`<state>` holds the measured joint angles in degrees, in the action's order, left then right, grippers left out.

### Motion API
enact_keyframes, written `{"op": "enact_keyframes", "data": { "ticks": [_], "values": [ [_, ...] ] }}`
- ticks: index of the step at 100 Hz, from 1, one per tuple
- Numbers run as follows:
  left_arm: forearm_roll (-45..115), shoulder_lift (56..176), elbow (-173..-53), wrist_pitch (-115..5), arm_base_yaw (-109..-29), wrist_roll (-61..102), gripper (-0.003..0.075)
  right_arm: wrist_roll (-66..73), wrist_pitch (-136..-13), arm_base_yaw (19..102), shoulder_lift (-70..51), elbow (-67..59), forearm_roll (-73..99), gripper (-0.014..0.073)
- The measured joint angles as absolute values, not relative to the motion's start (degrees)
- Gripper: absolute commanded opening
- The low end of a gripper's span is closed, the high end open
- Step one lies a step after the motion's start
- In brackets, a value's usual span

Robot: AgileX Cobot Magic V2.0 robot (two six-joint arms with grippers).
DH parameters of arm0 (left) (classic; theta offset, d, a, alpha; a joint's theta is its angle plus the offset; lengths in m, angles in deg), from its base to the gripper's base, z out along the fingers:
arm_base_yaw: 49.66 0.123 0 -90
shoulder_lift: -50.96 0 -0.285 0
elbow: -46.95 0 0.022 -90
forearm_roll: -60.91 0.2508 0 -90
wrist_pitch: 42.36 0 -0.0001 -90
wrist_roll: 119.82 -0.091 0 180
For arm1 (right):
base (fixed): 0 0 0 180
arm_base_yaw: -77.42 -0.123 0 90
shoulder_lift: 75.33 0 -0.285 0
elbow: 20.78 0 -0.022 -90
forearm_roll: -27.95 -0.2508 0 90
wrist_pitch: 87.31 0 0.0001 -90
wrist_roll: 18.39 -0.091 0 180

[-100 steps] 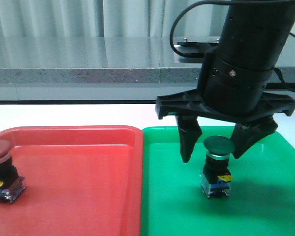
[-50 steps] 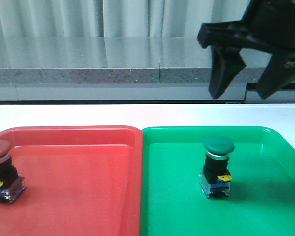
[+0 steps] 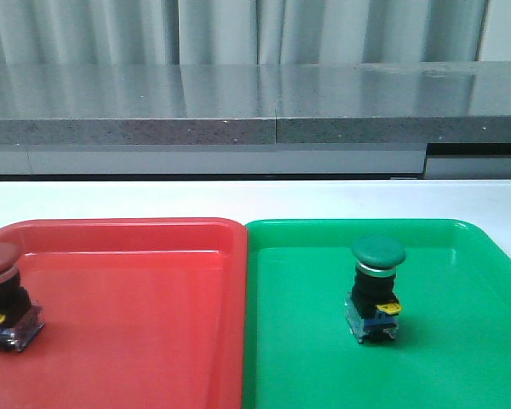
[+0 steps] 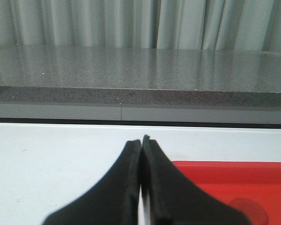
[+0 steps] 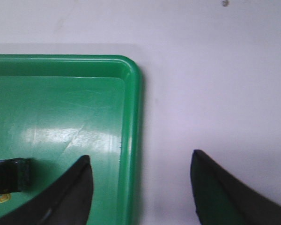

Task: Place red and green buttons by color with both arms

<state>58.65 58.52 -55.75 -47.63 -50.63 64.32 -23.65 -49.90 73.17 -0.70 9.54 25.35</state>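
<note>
Right claw point(image 5: 140, 187) has let go and lifted clear, fingers apart; left claw point(image 4: 141, 187) pressed together. Green button point(image 3: 376, 290) sits in green tray point(image 3: 460, 375), red button point(image 3: 4, 298) in red tray point(image 3: 153, 341) — you're done.

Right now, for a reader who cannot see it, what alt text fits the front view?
A dark green mushroom-cap push button stands upright in a green plastic tray on the right, and a dark red mushroom-cap push button stands at the left edge of the adjoining red plastic tray. Both trays sit on a white table; no arm or gripper is visible.
</note>
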Motion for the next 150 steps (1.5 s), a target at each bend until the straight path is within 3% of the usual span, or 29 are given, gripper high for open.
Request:
{"op": "enact_keyframes", "data": {
  "ticks": [21,28,80,150],
  "values": [
    [58.7,58.5,-55.8,-47.6,-50.6,64.3,-0.0020,-21.6,-54.1,77.0,-6.3,15.1,25.3,0.0013],
    [58.7,58.5,-55.8,-47.6,-50.6,64.3,-0.0020,-21.5,-56.1,77.3,-8.4,17.0,25.2,-0.0069],
    [58.7,58.5,-55.8,-47.6,-50.6,64.3,-0.0020,-16.1,-68.9,77.5,-23.3,28.0,25.2,-0.0064],
    [58.7,58.5,-55.8,-47.6,-50.6,64.3,-0.0020,-16.6,-73.4,77.5,-51.2,38.6,26.2,-0.0064]
  ]
}}
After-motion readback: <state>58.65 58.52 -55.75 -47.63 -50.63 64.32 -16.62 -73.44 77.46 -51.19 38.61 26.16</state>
